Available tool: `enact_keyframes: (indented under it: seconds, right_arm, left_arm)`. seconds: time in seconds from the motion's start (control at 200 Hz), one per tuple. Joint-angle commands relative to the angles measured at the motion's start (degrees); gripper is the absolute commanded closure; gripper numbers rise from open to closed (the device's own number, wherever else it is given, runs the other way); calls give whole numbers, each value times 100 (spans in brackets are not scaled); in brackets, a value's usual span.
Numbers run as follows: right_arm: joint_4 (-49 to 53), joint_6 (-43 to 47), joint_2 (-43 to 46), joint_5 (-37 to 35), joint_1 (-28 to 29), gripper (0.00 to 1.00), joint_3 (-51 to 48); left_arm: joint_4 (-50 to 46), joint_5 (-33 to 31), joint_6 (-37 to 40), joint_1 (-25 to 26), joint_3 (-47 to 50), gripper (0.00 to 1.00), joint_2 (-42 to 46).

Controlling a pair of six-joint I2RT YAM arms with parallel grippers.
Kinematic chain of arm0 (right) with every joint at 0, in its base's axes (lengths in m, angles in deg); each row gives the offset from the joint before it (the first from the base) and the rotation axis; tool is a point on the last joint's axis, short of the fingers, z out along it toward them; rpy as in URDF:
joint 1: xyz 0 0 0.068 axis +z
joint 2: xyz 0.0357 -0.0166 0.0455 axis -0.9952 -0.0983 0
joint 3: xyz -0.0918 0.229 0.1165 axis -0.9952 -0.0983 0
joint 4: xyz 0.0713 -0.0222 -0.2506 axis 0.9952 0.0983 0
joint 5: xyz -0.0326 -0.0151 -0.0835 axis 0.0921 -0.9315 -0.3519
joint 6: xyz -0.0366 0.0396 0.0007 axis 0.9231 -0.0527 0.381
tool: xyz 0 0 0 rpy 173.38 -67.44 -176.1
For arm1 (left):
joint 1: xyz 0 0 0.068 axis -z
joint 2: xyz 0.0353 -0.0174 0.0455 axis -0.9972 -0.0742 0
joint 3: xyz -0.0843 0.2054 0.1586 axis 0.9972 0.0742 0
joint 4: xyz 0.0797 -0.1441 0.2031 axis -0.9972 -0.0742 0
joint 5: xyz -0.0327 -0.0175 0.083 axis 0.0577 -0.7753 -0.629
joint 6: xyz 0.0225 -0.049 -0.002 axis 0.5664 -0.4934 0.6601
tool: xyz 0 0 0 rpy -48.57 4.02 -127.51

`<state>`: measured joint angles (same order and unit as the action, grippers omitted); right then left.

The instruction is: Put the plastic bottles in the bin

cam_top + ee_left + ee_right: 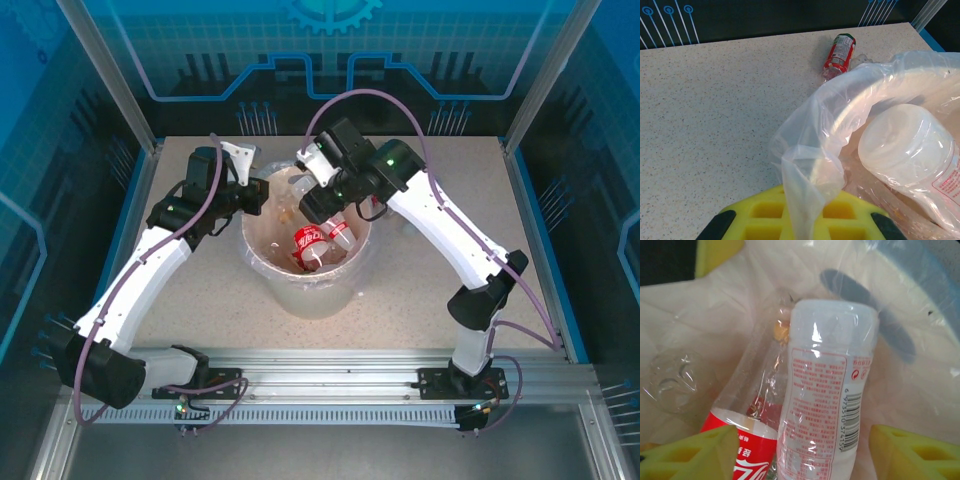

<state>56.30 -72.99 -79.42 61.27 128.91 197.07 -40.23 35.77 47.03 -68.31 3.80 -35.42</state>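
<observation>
Right wrist, right claw (804, 432) parted, white bottle (830, 380) between, seemingly untouched

The left gripper (256, 196) sits at the far-left rim of the bin (300, 292). It seems to pinch the clear liner (258, 262) there, though its fingers are hard to make out. Just to its right, the right gripper (318, 203) hangs over the bin's mouth. Below that gripper and slightly nearer the arm bases, a red-labelled bottle (306, 243) and a paler bottle (340, 232) lie side by side inside the bin. The bin stands on the speckled bench (200, 300).
</observation>
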Motion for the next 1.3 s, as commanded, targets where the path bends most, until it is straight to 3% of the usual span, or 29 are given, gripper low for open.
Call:
enact_keyframes:
  seconds: [0.0, 0.23, 0.45, 0.67, 0.805, 0.941, 1.081, 1.291]
  right_arm:
    - [-51, 2, -146, -2, -83, 37, 151]
    - [-274, -162, -417, 213, -158, 57, -347]
    - [-437, -218, -317, 305, -140, 57, -544]
    - [-796, -291, 316, 257, -207, 39, -322]
    - [-1187, -409, 931, -103, -437, 35, -692]
    - [-1616, -664, 1594, -356, -1083, 34, -1514]
    - [-1947, -891, 1996, -583, -2182, 29, -2557]
    - [-2837, -1392, 1852, 125, -3796, 18, -3897]
  left_arm:
    - [-408, 176, -189, 59, 109, 100, -80]
    - [-408, 171, -187, 59, 111, 100, -77]
    - [-408, 179, -180, 55, 109, 100, -87]
    - [-433, -130, -84, 49, 113, 100, 89]
    - [-464, -349, -26, 20, 93, 100, 255]
    - [-630, -530, -26, -128, -12, 100, 316]
    - [-719, -512, -85, -452, -91, 100, 377]
    - [-775, -422, -156, -1034, -151, 100, 562]
